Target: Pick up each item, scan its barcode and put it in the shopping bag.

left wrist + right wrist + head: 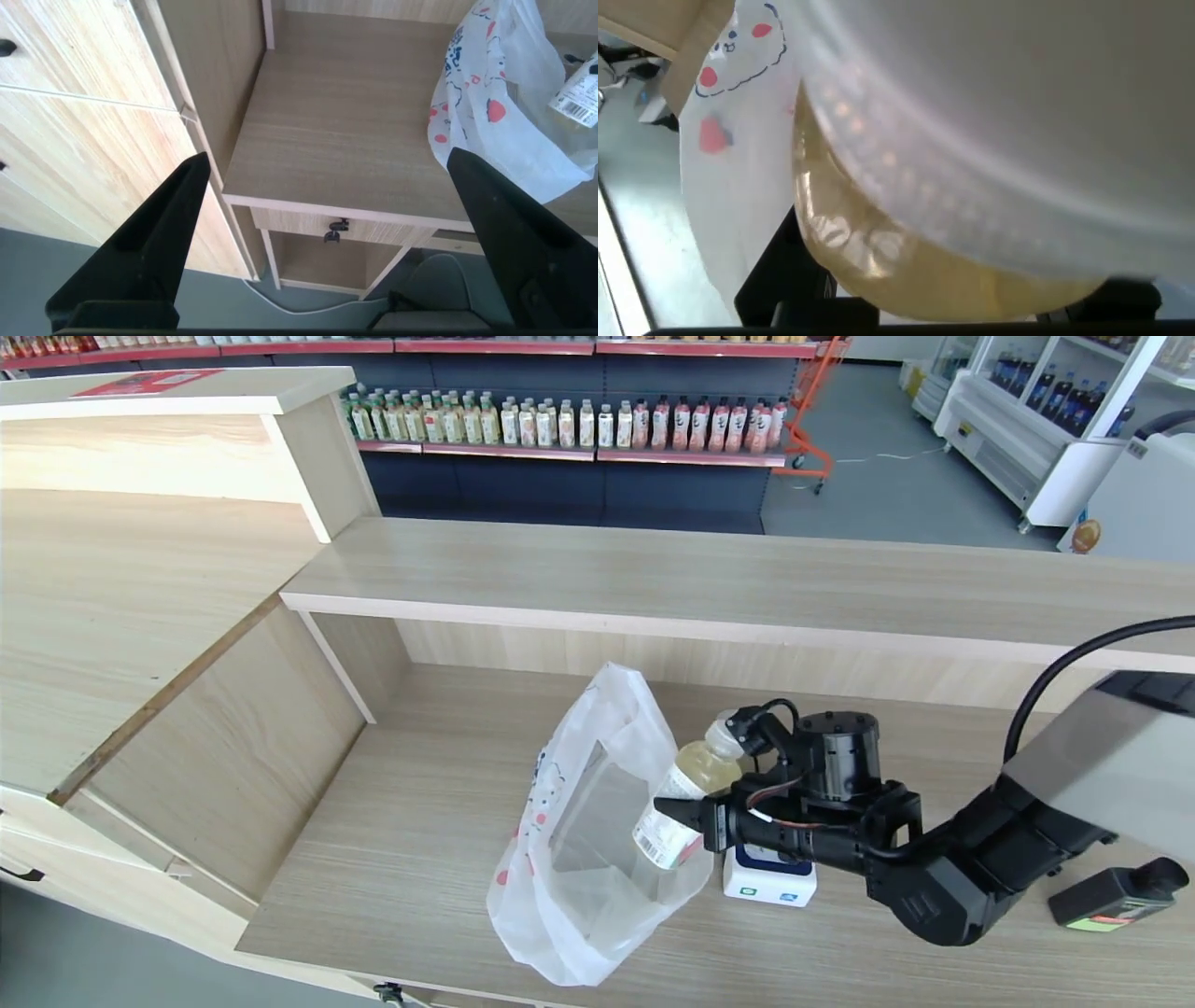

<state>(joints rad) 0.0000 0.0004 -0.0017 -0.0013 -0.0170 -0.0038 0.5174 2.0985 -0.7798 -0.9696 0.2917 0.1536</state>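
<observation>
A clear bottle (689,782) of yellowish drink with a white label hangs tilted, cap toward the back. My right gripper (698,812) is shut on its middle. Its lower end sits at the open mouth of the white plastic shopping bag (569,859), which stands on the lower counter. In the right wrist view the bottle (915,271) is pressed up close, with the bag (729,196) behind it. My left gripper (327,163) hangs open and holds nothing, off the counter's front edge and to the left of the bag (495,103).
A small white and blue scanner stand (770,882) sits just right of the bag, under my right arm. A dark bottle lies at the far right of the wooden counter (420,821). A raised shelf (709,579) runs behind.
</observation>
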